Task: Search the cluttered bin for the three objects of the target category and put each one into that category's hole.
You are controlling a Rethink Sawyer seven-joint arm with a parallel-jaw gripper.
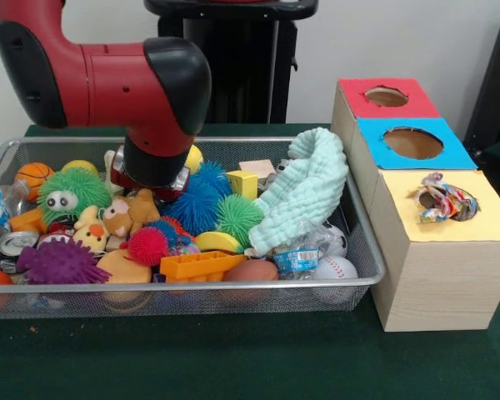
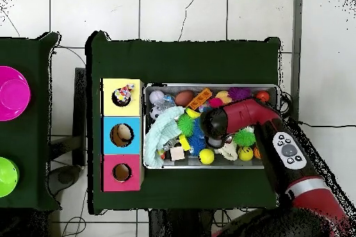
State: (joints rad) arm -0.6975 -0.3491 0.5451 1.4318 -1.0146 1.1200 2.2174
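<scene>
From the front, the arm (image 1: pixel 150 92) reaches down into the bin (image 1: pixel 233 287) among the toys, and I cannot tell the state of its jaws; the mint-green cloth (image 1: pixel 304 196) hangs over the bin's wall nearest the boxes, while the dotted cloth (image 1: pixel 443 200) sits in the yellow hole (image 1: pixel 471 207). From above, the mint-green cloth (image 2: pixel 165 135) lies at the bin's (image 2: pixel 208 167) end next to the boxes, and the dotted cloth (image 2: pixel 124 94) is in the yellow hole (image 2: pixel 118 98).

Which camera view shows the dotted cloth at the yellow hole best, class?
The front view: the dotted cloth shows crumpled in the yellow hole, its coloured dots visible. The overhead view shows the cloth only as a tiny speckled patch at that hole.
</scene>
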